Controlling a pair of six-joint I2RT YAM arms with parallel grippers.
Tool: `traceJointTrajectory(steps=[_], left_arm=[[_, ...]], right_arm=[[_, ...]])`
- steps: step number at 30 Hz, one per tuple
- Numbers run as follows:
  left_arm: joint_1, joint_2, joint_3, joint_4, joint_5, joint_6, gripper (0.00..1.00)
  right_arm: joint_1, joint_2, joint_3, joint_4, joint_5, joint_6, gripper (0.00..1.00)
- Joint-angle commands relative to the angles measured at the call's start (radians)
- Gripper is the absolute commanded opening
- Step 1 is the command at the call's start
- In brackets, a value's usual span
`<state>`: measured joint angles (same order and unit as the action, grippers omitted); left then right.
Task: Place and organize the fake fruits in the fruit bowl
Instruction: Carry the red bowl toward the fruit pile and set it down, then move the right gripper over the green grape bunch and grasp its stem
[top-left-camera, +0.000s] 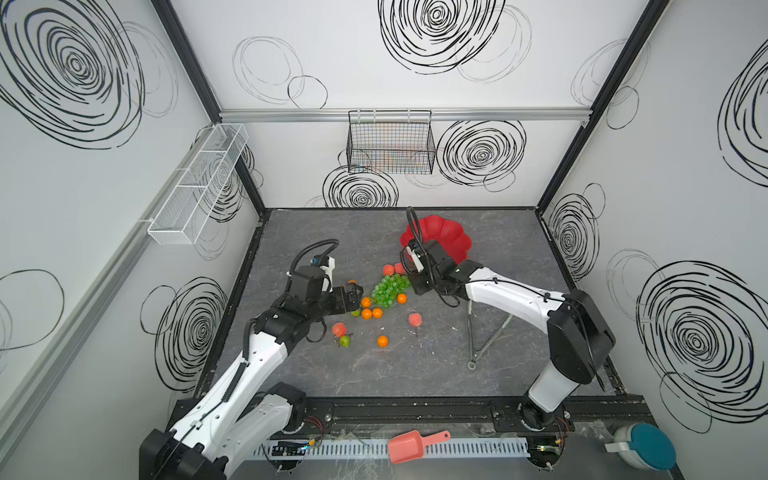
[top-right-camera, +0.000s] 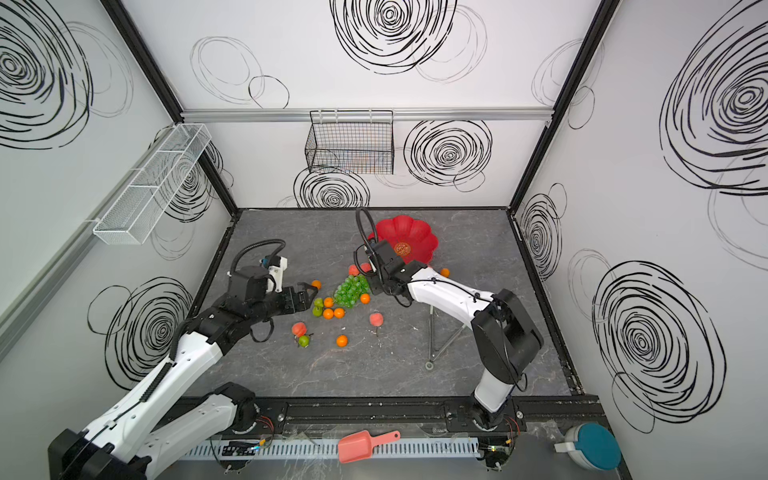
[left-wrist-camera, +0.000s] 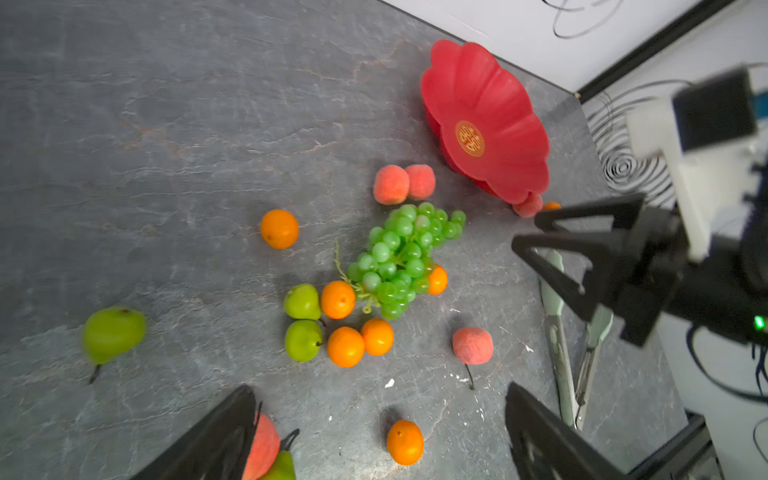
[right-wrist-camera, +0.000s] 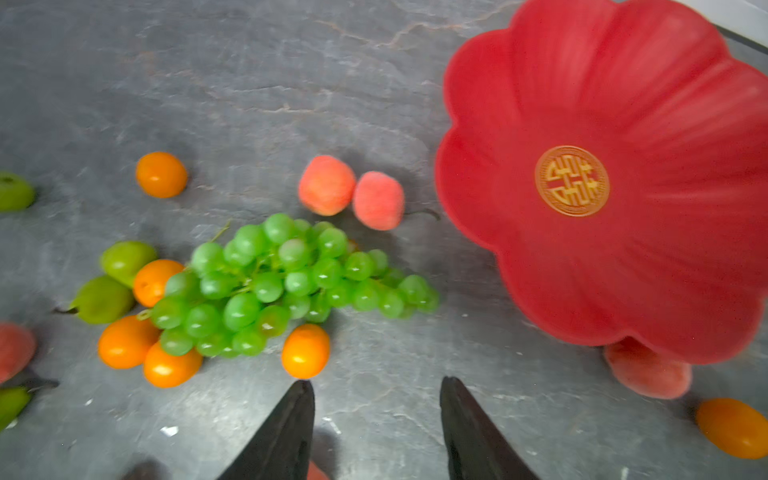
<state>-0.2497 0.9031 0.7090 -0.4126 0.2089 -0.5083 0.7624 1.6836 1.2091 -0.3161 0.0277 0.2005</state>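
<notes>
scoop (top-left-camera: 405, 446): salmon, on front rail, off the tabletop (top-left-camera: 374, 374). Not part of job.
lone orange (top-left-camera: 382, 341): nearest fruit, sits apart. Access clear all round.
near peach (top-left-camera: 339, 329): touching near pear (top-left-camera: 344, 341). Pair likely to shift together if one is nudged.
tongs (top-left-camera: 486, 332): lying spread on tabletop under R arm, idle.
stemmed peach (left-wrist-camera: 472, 345): alone, betw. tongs and main cluster.
cluster: oranges (left-wrist-camera: 338, 299) and pears (left-wrist-camera: 302, 301) packed against grapes (right-wrist-camera: 291, 286). Bunch overlaps at least one orange, so lifting it prob. disturbs neighbours.
left tool (left-wrist-camera: 380, 390): jaws wide, empty. Well above tabletop at cluster's left side, aimed across it. Judged: lining up a pick, target not evident.
right tool (right-wrist-camera: 376, 380): jaws moderately apart, nothing betw. them. Points at bare gap betw. grapes and bowl.
peach pair (right-wrist-camera: 351, 193): touching each other, just beside bowl rim.
fruit bowl (top-right-camera: 419, 232): far side of tabletop, open side up, empty, gold mark (top-right-camera: 402, 249) fully exposed. R arm nearest, so prob. suited to drop-offs.
rim peach (right-wrist-camera: 648, 370): tucked partly under rim, outside the bowl. rim orange (right-wrist-camera: 733, 428) just beyond it.
progress: no fruit in bowl. Judged at start.
</notes>
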Motion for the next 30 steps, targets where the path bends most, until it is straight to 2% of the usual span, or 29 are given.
traceJointTrajectory(steps=[1, 5, 8, 11, 15, 17, 20, 25, 30], left_arm=[[0.129, -0.042, -0.034, 0.016, 0.156, -0.023, 0.96], [0.262, -0.05, -0.054, 0.027, 0.258, -0.027, 0.96], [0.301, -0.057, -0.059, 0.04, 0.27, -0.043, 0.96], [0.34, -0.063, -0.07, 0.057, 0.284, -0.068, 0.96], [0.404, -0.054, -0.108, 0.11, 0.344, -0.111, 0.96], [0.425, -0.051, -0.13, 0.152, 0.375, -0.137, 0.96], [0.444, -0.045, -0.153, 0.185, 0.401, -0.156, 0.96], [0.481, -0.047, -0.17, 0.199, 0.418, -0.167, 0.96], [0.51, -0.053, -0.19, 0.206, 0.431, -0.19, 0.96]], right_arm=[[0.077, -0.019, 0.009, 0.086, 0.029, -0.017, 0.54], [0.136, -0.015, -0.002, 0.231, -0.013, -0.134, 0.6], [0.138, -0.004, -0.038, 0.34, -0.093, -0.235, 0.6], [0.135, 0.021, -0.042, 0.388, -0.134, -0.286, 0.6], [0.13, 0.11, 0.085, 0.237, -0.15, -0.346, 0.6], [0.126, 0.17, 0.173, 0.118, -0.216, -0.438, 0.59], [0.133, 0.263, 0.312, -0.05, -0.208, -0.469, 0.55], [0.14, 0.326, 0.381, -0.123, -0.201, -0.58, 0.55], [0.17, 0.415, 0.5, -0.258, -0.146, -0.69, 0.46]])
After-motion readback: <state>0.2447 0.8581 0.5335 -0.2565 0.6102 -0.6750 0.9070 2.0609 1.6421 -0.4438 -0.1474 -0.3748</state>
